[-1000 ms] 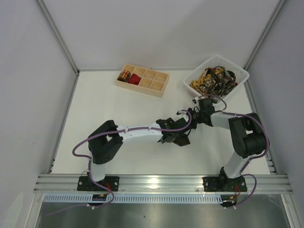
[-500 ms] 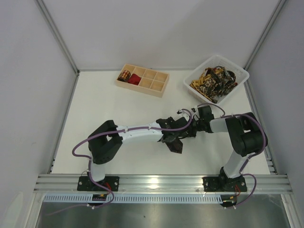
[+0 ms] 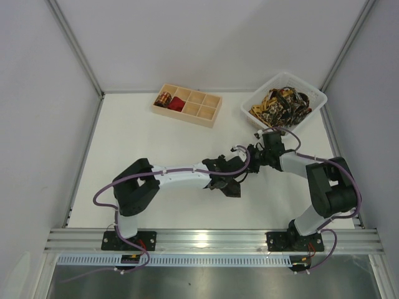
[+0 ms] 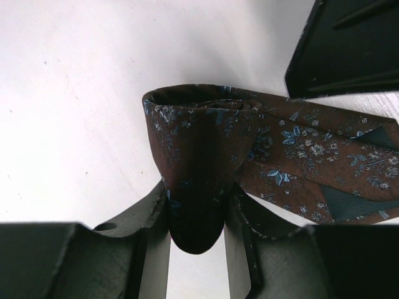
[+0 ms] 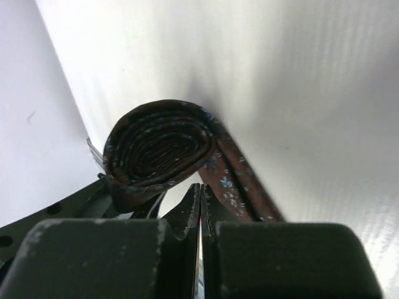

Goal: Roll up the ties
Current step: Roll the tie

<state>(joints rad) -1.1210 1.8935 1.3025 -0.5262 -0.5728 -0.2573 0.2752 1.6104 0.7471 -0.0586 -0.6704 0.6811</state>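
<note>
A dark brown tie [image 4: 199, 137] with small blue flowers is rolled into a tight coil. My left gripper [image 4: 196, 212] is shut on the coil, which stands between its jaws on the table. The loose tail [image 4: 324, 168] runs off to the right. In the top view the left gripper [image 3: 228, 184] sits mid-table with the tie [image 3: 234, 190] under it. My right gripper [image 3: 251, 157] is just beyond it, shut and empty. In the right wrist view its tips [image 5: 201, 196] sit right in front of the coil's spiral end [image 5: 159, 149], beside the tail [image 5: 240, 184].
A pale wooden compartment tray [image 3: 206, 115] at the back holds a gold-and-black coil [image 3: 164, 98] and a red coil [image 3: 177, 104]. A white plastic basket [image 3: 317, 94] at the back right holds several patterned ties [image 3: 280, 104]. Grey walls close in both sides.
The right gripper dipped toward the coil, then drew back up and to the right. The left gripper shifted slightly and turned, still holding the coil.
</note>
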